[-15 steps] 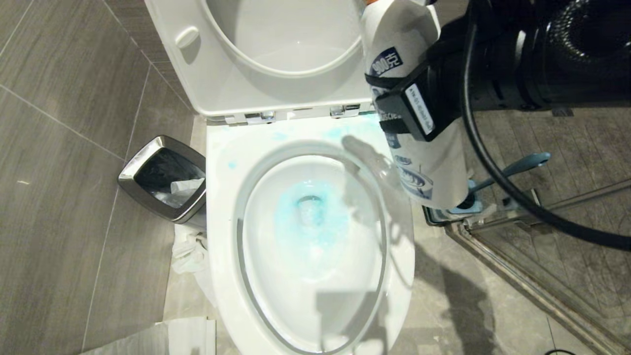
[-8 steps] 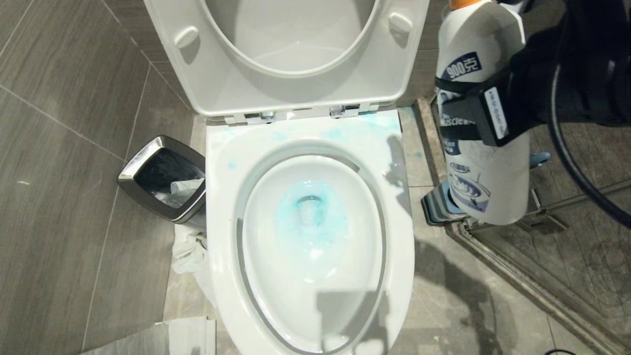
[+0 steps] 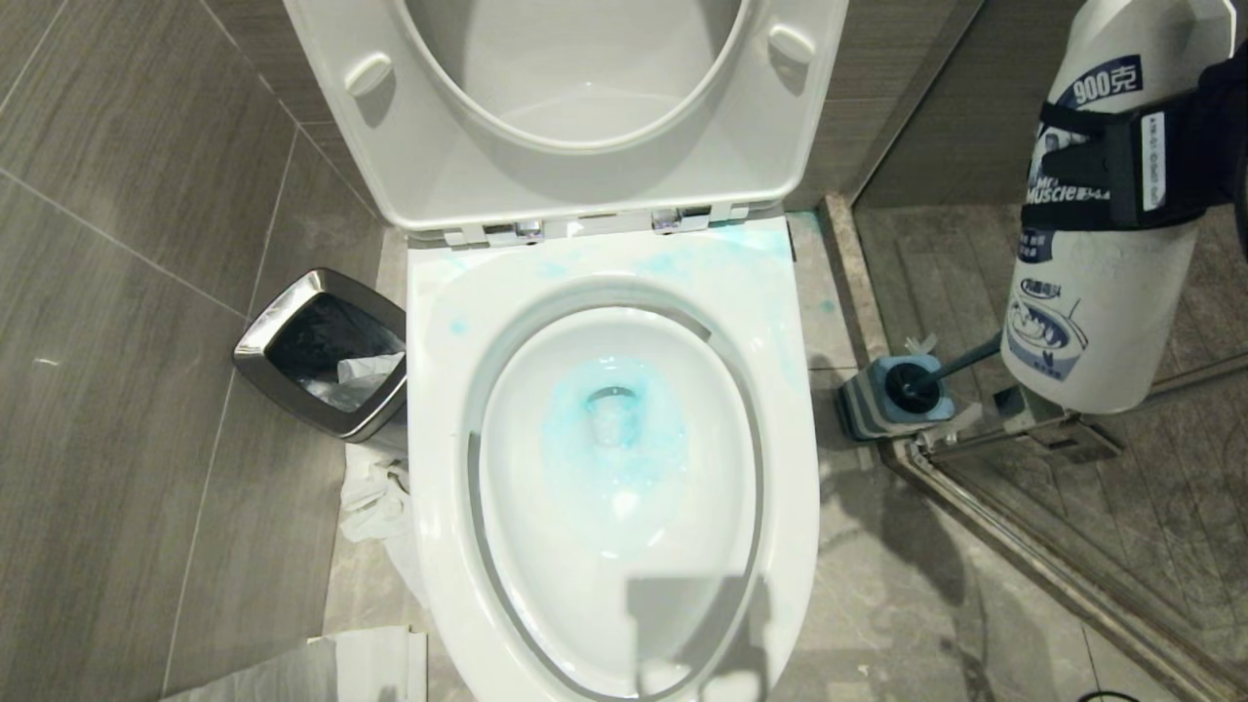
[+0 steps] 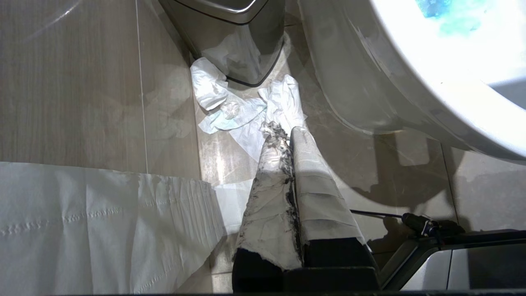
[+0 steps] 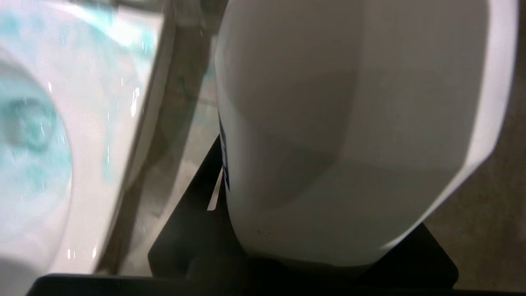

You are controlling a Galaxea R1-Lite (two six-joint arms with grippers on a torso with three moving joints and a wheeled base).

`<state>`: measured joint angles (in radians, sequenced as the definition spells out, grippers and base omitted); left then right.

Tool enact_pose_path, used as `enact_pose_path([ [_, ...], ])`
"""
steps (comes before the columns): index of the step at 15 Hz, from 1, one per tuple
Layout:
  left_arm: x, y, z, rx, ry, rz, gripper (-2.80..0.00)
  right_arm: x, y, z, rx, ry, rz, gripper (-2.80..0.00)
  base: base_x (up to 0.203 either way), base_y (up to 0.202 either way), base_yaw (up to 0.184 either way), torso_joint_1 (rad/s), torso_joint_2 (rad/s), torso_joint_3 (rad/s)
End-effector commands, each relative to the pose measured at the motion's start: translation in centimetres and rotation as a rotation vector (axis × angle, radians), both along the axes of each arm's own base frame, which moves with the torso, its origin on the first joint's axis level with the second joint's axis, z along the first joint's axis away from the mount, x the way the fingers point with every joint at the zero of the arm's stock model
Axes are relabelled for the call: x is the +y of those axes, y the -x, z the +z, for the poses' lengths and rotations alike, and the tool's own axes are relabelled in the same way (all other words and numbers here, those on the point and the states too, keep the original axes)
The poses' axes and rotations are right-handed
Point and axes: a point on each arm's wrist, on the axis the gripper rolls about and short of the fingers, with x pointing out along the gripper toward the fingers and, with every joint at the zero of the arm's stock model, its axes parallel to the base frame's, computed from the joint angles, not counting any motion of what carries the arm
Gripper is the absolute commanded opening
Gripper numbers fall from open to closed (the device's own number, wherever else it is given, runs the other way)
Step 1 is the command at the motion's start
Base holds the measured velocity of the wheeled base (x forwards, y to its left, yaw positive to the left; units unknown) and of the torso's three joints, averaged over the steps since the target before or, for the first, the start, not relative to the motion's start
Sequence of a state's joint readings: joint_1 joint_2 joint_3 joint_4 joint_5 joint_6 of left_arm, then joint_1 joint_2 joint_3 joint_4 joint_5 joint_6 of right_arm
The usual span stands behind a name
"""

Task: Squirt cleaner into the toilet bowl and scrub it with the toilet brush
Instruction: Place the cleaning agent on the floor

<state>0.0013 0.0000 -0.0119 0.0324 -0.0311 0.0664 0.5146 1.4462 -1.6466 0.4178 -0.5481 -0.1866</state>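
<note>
Fig.: one right gripper [image 3: 1121,166] clamped round the middle of one white cleaner bottle [image 3: 1092,312], held upright at upper right, well off to the side of the toilet bowl [image 3: 614,458]. One toilet brush [image 3: 960,366] leaned just below the bottle's base, head seated in its one holder [image 3: 892,395] on the floor betw. bowl and glass door frame. Turquoise cleaner [image 3: 609,429] pooled round the drain, w/ pale smears on the rim [image 3: 712,263] near two chrome hinges. One left gripper [image 4: 287,135], fingers pressed together, hung low by one waste bin [image 3: 327,356] and crumpled tissue [image 4: 230,111].
</note>
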Motion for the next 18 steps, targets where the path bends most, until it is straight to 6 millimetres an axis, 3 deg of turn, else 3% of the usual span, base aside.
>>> enact_pose_path([
  [1, 0.0, 0.0, 0.0, 0.001, 0.005, 0.001, -2.80, -0.5, -2.7, -0.4, -0.083, -0.057, 0.012, -2.80, 0.000, 0.000, 0.000, 0.000, 0.00, 0.000],
  [4, 0.0, 0.0, 0.0, 0.001, -0.004, 0.001, -2.80, -0.3, -7.0, -2.3, -0.133, -0.080, 0.064, -2.80, 0.000, 0.000, 0.000, 0.000, 0.00, 0.000],
  [8, 0.0, 0.0, 0.0, 0.001, -0.009, -0.003, -2.80, -2.1, -12.2, -4.3, -0.185, -0.002, 0.119, -2.80, 0.000, 0.000, 0.000, 0.000, 0.00, 0.000],
  [12, 0.0, 0.0, 0.0, 0.002, -0.007, -0.001, -2.80, -2.0, -17.9, -7.7, -0.295, 0.002, 0.168, -2.80, 0.000, 0.000, 0.000, 0.001, 0.00, -0.040],
  [15, 0.0, 0.0, 0.0, 0.002, -0.004, -0.001, -2.80, -1.4, -21.0, -10.6, -0.353, -0.020, 0.195, -2.80, 0.000, 0.000, 0.000, 0.004, 0.00, -0.172],
  [18, 0.0, 0.0, 0.0, 0.002, -0.006, -0.001, -2.80, -0.8, -22.2, -11.1, -0.425, -0.025, 0.273, -2.80, 0.000, 0.000, 0.000, 0.004, 0.00, -0.190],
])
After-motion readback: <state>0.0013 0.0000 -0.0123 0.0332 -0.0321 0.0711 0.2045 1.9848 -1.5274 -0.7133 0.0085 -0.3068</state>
